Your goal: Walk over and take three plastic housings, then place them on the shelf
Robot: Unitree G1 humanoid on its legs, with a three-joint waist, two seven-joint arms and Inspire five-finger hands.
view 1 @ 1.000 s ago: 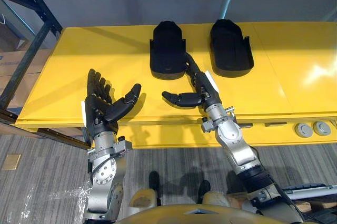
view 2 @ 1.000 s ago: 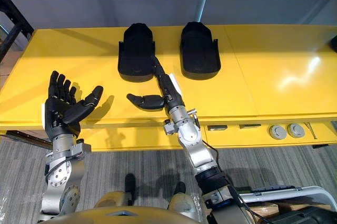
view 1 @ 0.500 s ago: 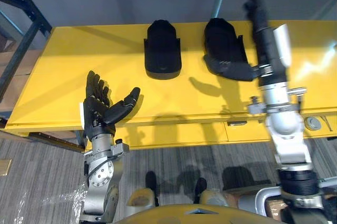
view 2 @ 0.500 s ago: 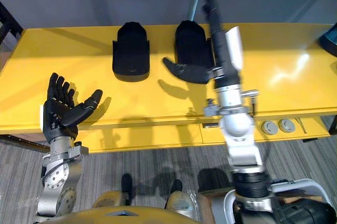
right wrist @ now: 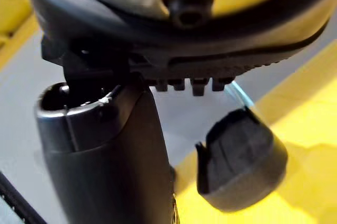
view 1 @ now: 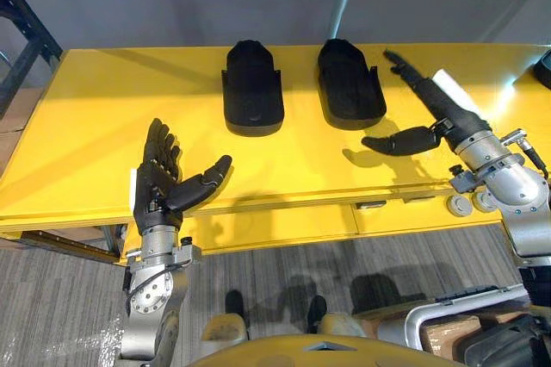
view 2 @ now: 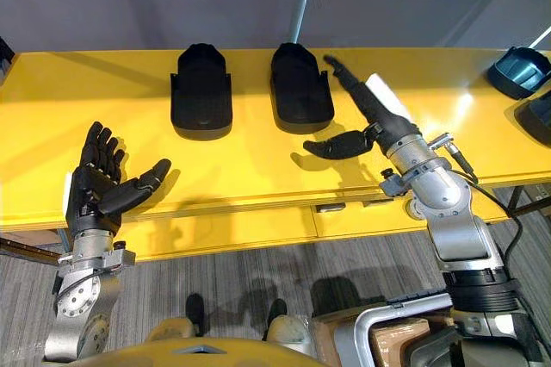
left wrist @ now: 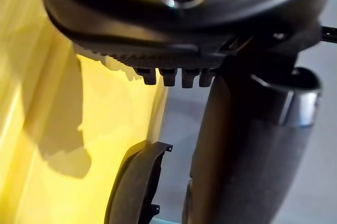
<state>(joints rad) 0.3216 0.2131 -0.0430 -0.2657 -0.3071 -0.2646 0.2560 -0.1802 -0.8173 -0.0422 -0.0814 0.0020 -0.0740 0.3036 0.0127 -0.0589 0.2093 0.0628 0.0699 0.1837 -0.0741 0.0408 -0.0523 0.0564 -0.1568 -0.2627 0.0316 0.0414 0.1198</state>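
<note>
1. Looking down from the head, we see a yellow table (view 1: 103, 100) with two black plastic housings lying side by side toward its far edge, rounded ends pointing away from us.
2. We find the left housing (view 1: 252, 91) near the middle of the table and the right housing (view 1: 349, 83) just beside it, with a band of yellow between the two.
3. Our left hand (view 1: 159, 190) hovers at the table's near edge, well short of the left housing. Its fingers are straight and spread, the thumb is held out to the side, and it holds nothing.
4. Our right hand (view 1: 441, 110) reaches over the table just to the right of the right housing. Its fingers are stretched out flat toward the far edge and its thumb (view 1: 398, 139) sticks out to the left. It is empty too, and a thin strip of yellow shows between its fingers and the housing.
5. We notice two dark teal shapes (view 2: 521, 70) at the table's far right end. They may be further housings, but the edge of the view cuts them off, so we cannot be sure.
</note>
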